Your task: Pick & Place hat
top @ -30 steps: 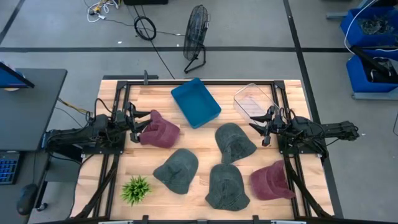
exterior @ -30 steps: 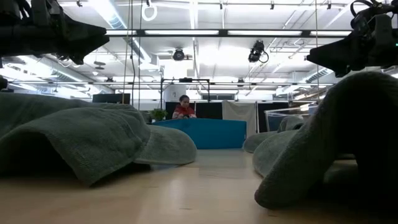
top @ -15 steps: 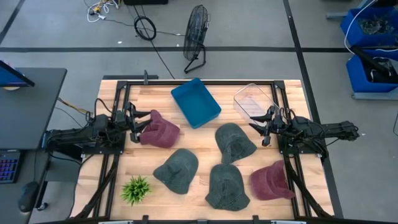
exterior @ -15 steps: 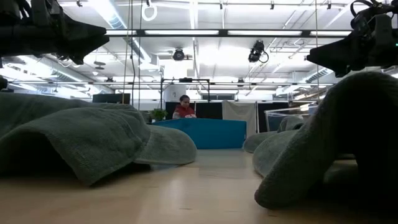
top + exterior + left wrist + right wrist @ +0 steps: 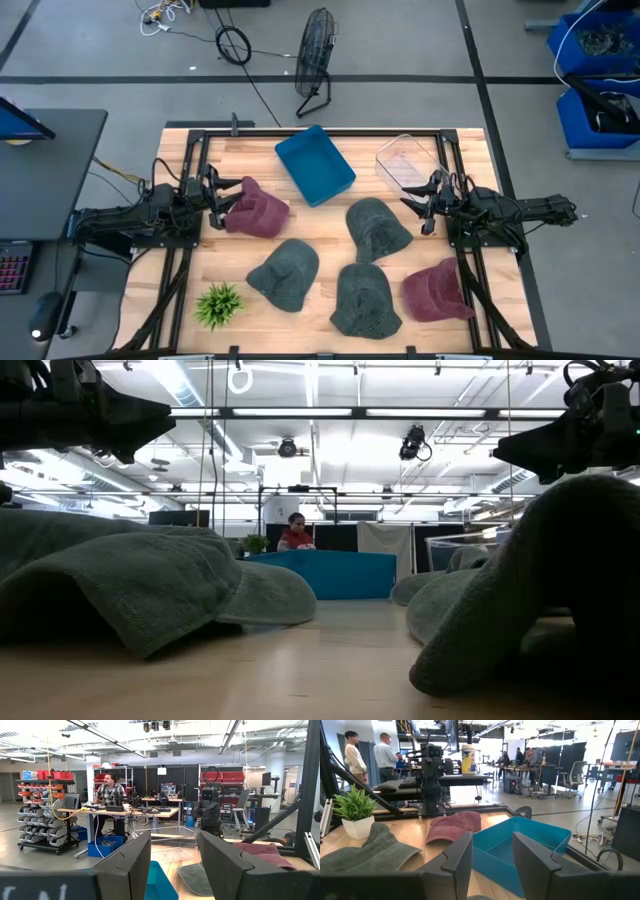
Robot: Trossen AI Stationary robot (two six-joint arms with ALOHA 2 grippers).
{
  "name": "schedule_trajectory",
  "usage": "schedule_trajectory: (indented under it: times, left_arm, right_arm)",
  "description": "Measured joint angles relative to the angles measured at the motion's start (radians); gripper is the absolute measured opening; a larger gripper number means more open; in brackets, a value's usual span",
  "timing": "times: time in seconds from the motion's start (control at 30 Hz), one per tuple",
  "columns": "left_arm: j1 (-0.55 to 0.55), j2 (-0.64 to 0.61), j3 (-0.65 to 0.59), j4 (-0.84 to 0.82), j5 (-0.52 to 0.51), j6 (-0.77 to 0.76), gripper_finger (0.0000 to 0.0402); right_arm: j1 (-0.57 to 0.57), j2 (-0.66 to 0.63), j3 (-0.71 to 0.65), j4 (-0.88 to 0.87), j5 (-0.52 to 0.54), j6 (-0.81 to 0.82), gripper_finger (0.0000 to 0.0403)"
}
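Several hats lie on the wooden table: a maroon hat (image 5: pixel 256 212) at the left, another maroon hat (image 5: pixel 436 291) at the near right, and three grey-green hats (image 5: pixel 377 228), (image 5: pixel 284 273), (image 5: pixel 364 298) in the middle. My left gripper (image 5: pixel 228 197) hovers open just left of the left maroon hat, touching nothing. My right gripper (image 5: pixel 418 204) hovers open at the right, between the clear bin and the upper grey-green hat. The left maroon hat also shows in the right wrist view (image 5: pixel 454 826).
A blue bin (image 5: pixel 314 164) and a clear plastic bin (image 5: pixel 407 160) stand at the far edge. A small green plant (image 5: pixel 217 304) stands at the near left corner. Black frame rails (image 5: pixel 186 250) run along the table's sides. People show in the room beyond.
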State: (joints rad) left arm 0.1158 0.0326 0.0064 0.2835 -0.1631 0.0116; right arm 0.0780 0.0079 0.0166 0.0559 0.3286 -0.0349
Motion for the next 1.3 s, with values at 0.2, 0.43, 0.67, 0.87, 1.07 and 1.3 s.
schedule_trajectory:
  times: [0.2,0.43,0.67,0.87,1.07,1.3]
  left_arm:
    - [0.0,0.0,0.0,0.0,0.0,0.0,0.0172]
    - [0.0,0.0,0.0,0.0,0.0,0.0,0.0172]
    - [0.0,0.0,0.0,0.0,0.0,0.0,0.0172]
    - [0.0,0.0,0.0,0.027,0.0,0.003,0.0172]
    - [0.0,0.0,0.0,0.109,-0.018,0.086,0.0172]
    - [0.0,0.0,0.002,0.225,0.0,0.024,0.0172]
  right_arm:
    - [0.0,0.0,0.0,0.0,0.0,0.0,0.0146]
    - [0.0,0.0,0.0,0.0,0.0,0.0,0.0146]
    - [0.0,0.0,0.0,0.0,0.0,0.0,0.0146]
    - [0.0,0.0,0.0,0.0,0.0,0.0,0.0146]
    - [0.0,0.0,0.0,0.0,0.0,0.0,0.0146]
    - [0.0,0.0,0.0,0.02,0.001,0.008,0.0146]
